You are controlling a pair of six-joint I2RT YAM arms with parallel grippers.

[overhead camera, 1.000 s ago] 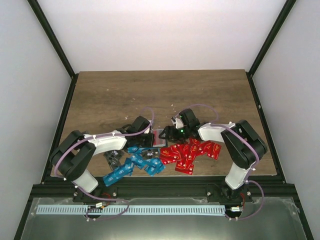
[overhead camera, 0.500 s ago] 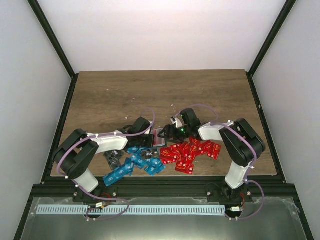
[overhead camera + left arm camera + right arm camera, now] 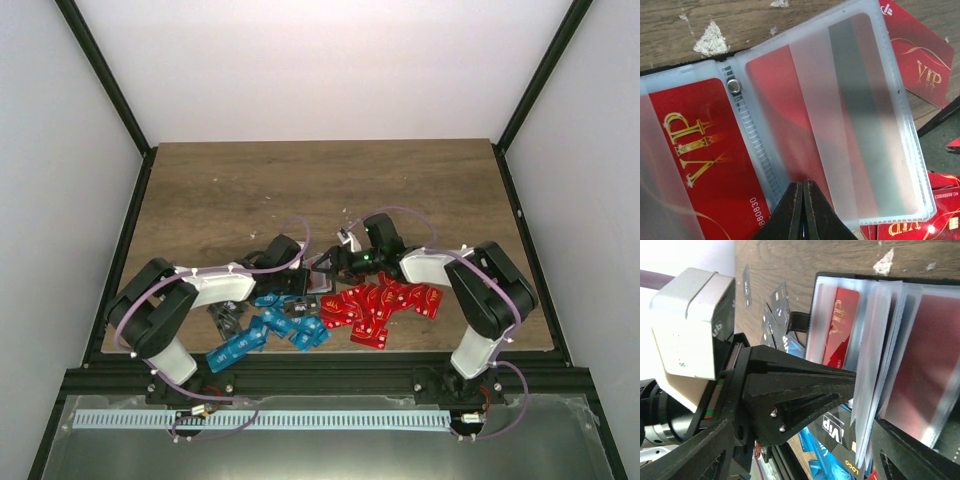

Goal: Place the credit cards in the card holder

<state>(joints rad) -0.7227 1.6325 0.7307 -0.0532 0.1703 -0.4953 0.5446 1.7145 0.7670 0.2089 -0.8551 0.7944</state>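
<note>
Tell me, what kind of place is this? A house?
Probably a robot lab booth, not a house: plain white walls and black frame posts box in a wooden table, a left arm and right arm are bolted at its near edge, and red cards and blue cards lie heaped there.

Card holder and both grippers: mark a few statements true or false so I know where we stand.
1. The card holder lies open, with red cards in its translucent sleeves. True.
2. The left gripper hangs wide open over the blue pile. False: the left gripper is shut, pinching the edge of a sleeve of the card holder.
3. The right gripper has its jaws apart. True.
4. The sleeves hold blue cards. False: only red cards show in them.
5. Loose red cards lie on the table by the right arm. True.
</note>
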